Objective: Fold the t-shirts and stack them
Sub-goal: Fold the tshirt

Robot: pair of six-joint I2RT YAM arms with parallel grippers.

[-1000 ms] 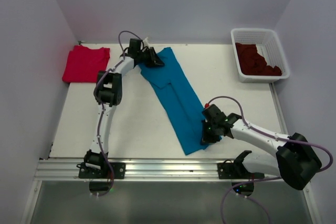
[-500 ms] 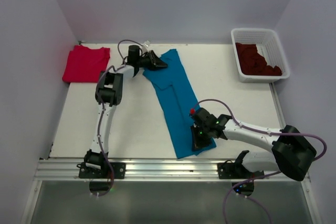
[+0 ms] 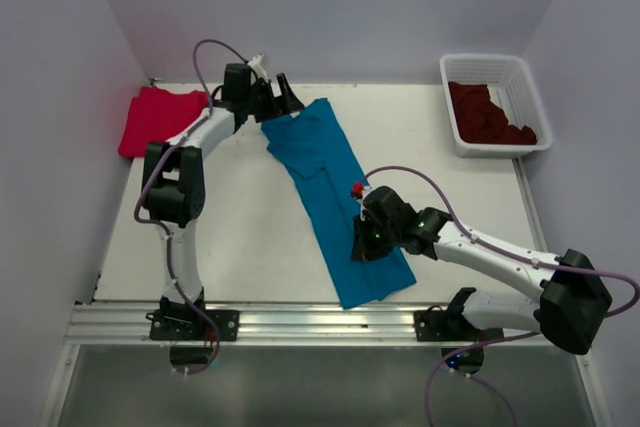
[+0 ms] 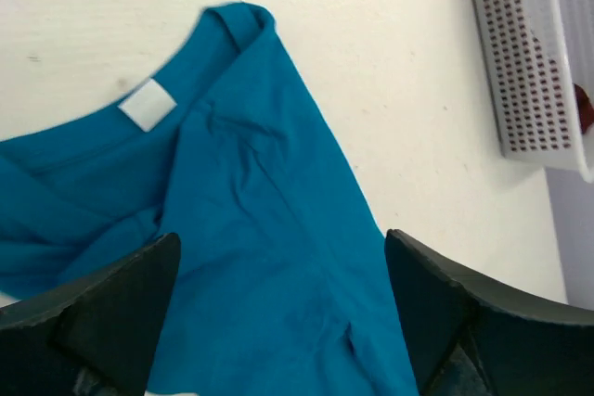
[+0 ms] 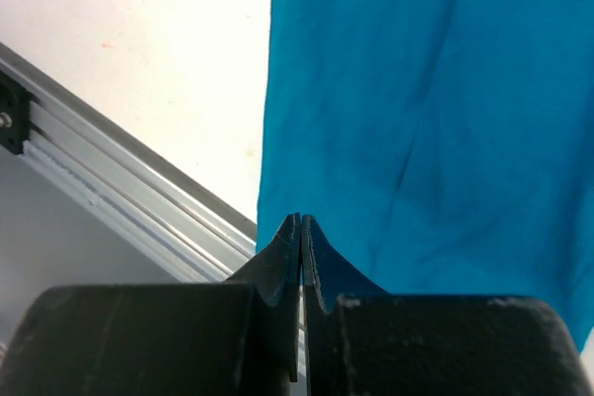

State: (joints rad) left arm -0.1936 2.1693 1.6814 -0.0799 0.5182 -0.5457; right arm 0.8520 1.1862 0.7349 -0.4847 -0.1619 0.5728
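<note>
The teal t-shirt [image 3: 325, 182] lies as a long folded strip, running from the back left towards the front edge. Its collar end with a white label [image 4: 147, 104] shows in the left wrist view. My left gripper [image 3: 287, 100] hovers open over that collar end, its fingers [image 4: 445, 312] spread either side of the cloth [image 4: 269, 229] with nothing held. My right gripper [image 3: 360, 249] is shut and sits low over the strip's lower half. In the right wrist view its tips [image 5: 301, 222] meet with no cloth seen between them. A folded red t-shirt [image 3: 160, 119] lies at the back left.
A white lattice basket [image 3: 481, 62] at the back right holds dark maroon shirts [image 3: 490, 115]. It also shows at the edge of the left wrist view, basket [image 4: 534, 53]. An aluminium rail [image 5: 111, 183] runs along the table's near edge. Walls close in the table on the left, back and right.
My left gripper has opened, let go of the teal shirt's collar end and pulled back to the left. My right gripper has slid up the strip from near the hem.
</note>
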